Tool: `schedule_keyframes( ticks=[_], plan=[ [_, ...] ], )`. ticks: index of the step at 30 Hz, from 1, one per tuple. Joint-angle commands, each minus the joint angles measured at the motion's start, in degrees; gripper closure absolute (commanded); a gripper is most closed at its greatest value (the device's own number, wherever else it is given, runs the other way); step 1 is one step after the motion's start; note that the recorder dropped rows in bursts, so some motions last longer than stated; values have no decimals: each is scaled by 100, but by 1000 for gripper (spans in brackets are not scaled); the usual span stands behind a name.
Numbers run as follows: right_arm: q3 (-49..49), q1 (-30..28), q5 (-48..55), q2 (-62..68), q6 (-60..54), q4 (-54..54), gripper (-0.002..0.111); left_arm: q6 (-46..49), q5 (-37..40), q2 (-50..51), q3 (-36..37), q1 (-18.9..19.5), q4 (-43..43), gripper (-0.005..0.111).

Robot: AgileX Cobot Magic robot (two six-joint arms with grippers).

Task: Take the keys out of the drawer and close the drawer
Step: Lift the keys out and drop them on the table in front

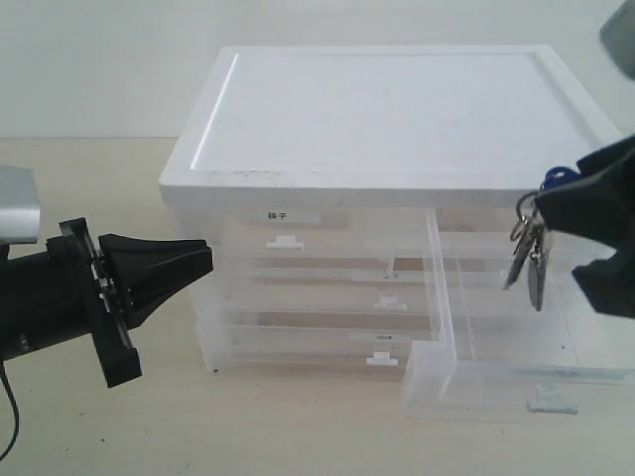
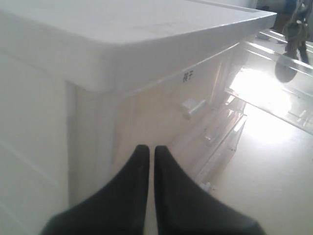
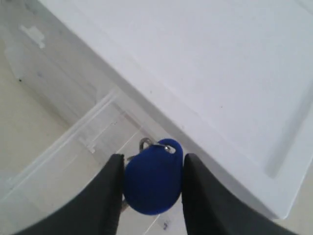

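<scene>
Right tool [image 3: 152, 166], clamped on the keys [image 1: 529, 253], sits at the frame's right edge. Left tool [image 1: 203, 260], fingers together, points at the cabinet [image 1: 397, 109] from middle left. I judge removal done: keys hang clear above the drawer [image 1: 448, 327], lower right, which stands open and needs closing.

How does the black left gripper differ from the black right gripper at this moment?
The left gripper is shut on nothing; the right gripper is shut on the blue teardrop fob of the silver-grey metal keys. The left gripper points at a corner of the white-topped drawer cabinet; the right gripper hangs over the pulled-out translucent plastic drawer. Both are black, with tapered fingers.
</scene>
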Motion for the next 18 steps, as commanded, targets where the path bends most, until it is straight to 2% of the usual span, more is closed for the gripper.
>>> schedule_keyframes(
  ticks=[1, 6, 11, 18],
  plan=[
    [-404, -2, 41, -157, -280, 150, 108, -71, -53, 20, -25, -49, 57, 102],
    [-637, -2, -192, -157, -568, 481, 108, -71, -53, -99, -25, -49, 203, 102],
    [-756, -2, -559, -126, -639, 547, 108, -203, -53, -950, 79, -49, 594, 102],
    [-784, -2, -1085, 557, -1365, 1508, 108, -202, -53, -2439, 682, -49, -159, 102]
  ],
)
